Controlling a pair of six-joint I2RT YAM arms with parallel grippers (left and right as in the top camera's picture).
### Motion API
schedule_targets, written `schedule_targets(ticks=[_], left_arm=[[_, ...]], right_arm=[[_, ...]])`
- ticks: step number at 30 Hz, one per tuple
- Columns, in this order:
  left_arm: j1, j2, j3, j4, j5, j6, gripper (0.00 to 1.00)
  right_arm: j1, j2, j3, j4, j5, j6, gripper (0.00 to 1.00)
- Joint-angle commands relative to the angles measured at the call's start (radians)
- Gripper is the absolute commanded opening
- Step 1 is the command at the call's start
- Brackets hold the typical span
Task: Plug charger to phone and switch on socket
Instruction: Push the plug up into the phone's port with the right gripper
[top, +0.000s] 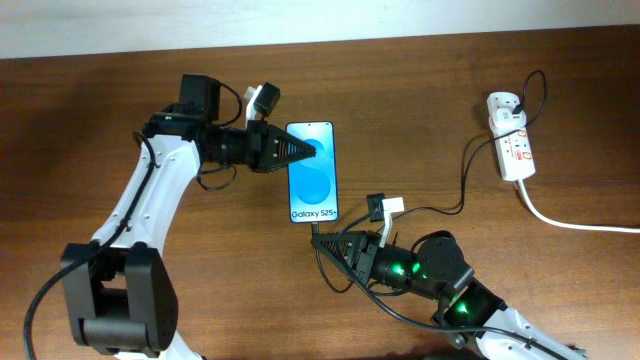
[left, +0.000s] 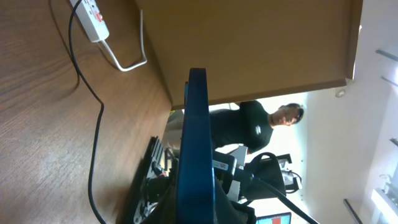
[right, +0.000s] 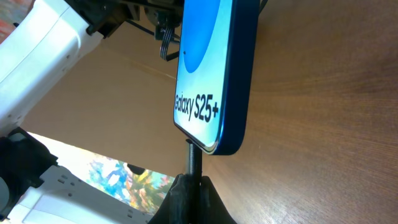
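Slim blue-screened phone (top: 312, 172) held mid-frame above brown wooden table (top: 100, 100), long axis running top-to-bottom. Left tool (top: 303, 152) clamping its left edge. Right tool (top: 322, 238), nearer and just below, pinching thin black charger cable (right: 194, 155), tip pointing up along that axis, touching phone's bottom edge.

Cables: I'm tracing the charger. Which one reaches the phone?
The thin black charger cable; the right gripper holds its tip at the bottom edge of the phone. The thick white cord runs from the power strip out of view.

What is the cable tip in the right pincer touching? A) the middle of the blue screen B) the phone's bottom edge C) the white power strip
B: the right wrist view shows the charger tip, held by the right pincer, meeting the phone at its bottom edge.
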Motion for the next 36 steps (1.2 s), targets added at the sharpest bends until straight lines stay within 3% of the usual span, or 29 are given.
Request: schedule_targets(ticks=[1,10,24,30,36], left_arm=[[0.006,-0.004,0.005,-0.011,0.034,-0.014,0.00],[0.035,-0.004,0.005,-0.007,0.034,-0.014,0.00],[0.055,-0.004,0.005,0.000,0.030,-0.014,0.00],[0.074,-0.004,0.005,0.000,0.028,-0.013,0.00],[0.074,-0.004,0.005,0.000,-0.023,-0.014,0.00]], right_arm=[[-0.002,-0.001,0.014,0.006,0.031,-0.009,0.04],[-0.002,-0.001,0.014,-0.005,0.021,-0.010,0.13],[-0.002,-0.005,0.014,0.023,0.008,-0.009,0.13],[-0.006,-0.009,0.014,0.025,0.008,-0.010,0.19],[-0.106,-0.019,0.014,0.020,-0.087,-0.010,0.23]])
